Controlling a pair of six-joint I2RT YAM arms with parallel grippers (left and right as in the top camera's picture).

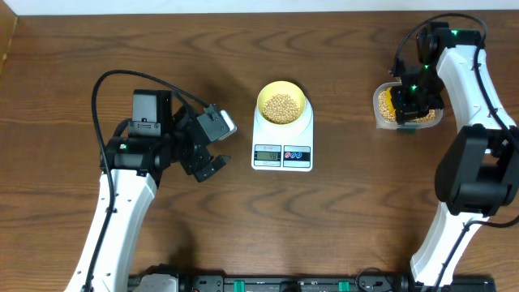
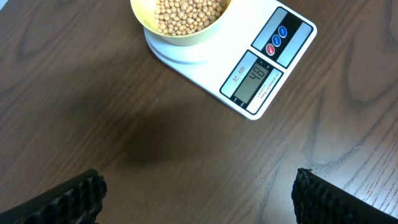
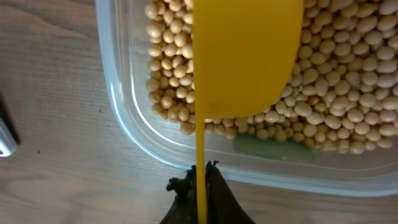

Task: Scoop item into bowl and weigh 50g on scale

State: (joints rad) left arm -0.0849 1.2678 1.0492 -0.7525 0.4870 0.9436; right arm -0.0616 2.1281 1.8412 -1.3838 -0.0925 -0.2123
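Note:
The pale yellow bowl (image 1: 282, 106) holds tan beans (image 1: 282, 107) and stands on the white scale (image 1: 283, 152) at the table's middle; in the left wrist view the bowl (image 2: 180, 34) and scale (image 2: 261, 68) show, the display reading about 48. My left gripper (image 1: 212, 165) is open and empty, left of the scale, its fingers wide apart over bare wood (image 2: 199, 193). My right gripper (image 1: 408, 101) is shut on the handle of a bright yellow scoop (image 3: 242, 56), held over the beans (image 3: 348, 118) in the clear plastic tub (image 3: 124, 118).
The clear tub (image 1: 378, 109) sits at the far right of the wooden table. A metal object (image 3: 5, 134) lies at the left edge of the right wrist view. The table's far edge runs along the top.

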